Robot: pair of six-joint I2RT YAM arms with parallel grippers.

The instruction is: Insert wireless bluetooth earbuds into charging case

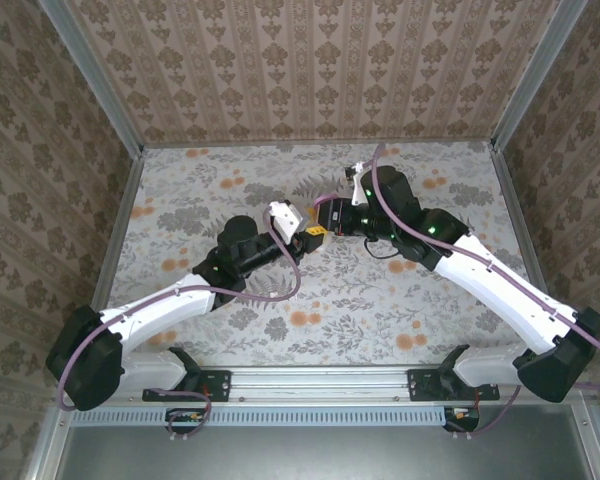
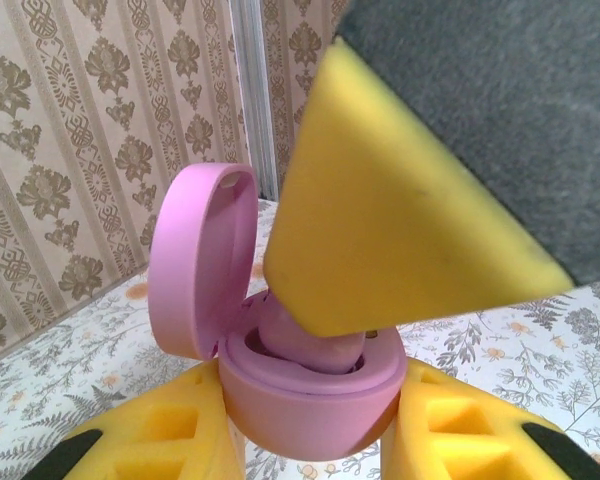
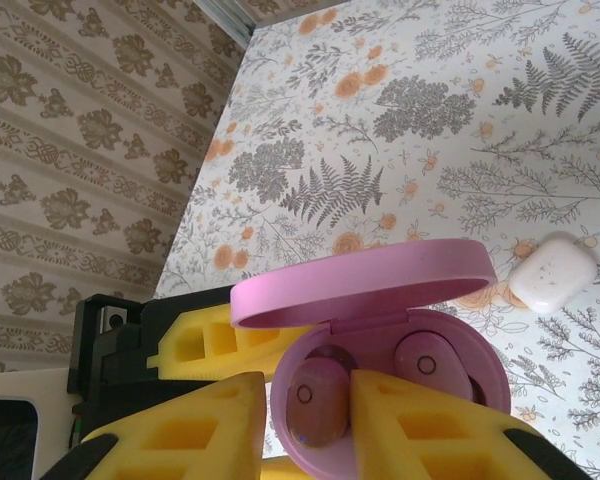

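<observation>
The charging case [image 3: 370, 282] is a pink oval case with its lid hinged open. My left gripper [image 2: 315, 440] is shut on its base [image 2: 310, 400], one yellow finger [image 2: 150, 445] on each side. One pink earbud [image 3: 432, 365] sits in its slot. The other earbud [image 3: 317, 400] lies in the neighbouring slot between the fingers of my right gripper [image 3: 310, 400]. The jaws are slightly open, with a gap on the left side of that earbud, and the right finger [image 2: 400, 210] rests on it. Both grippers meet above the middle of the table [image 1: 312, 233].
A small white rounded case [image 3: 552, 272] lies shut on the floral tabletop [image 3: 420, 120] beyond the pink case. Patterned walls [image 1: 310, 60] and metal rails enclose the table on three sides. Purple cables run along both arms.
</observation>
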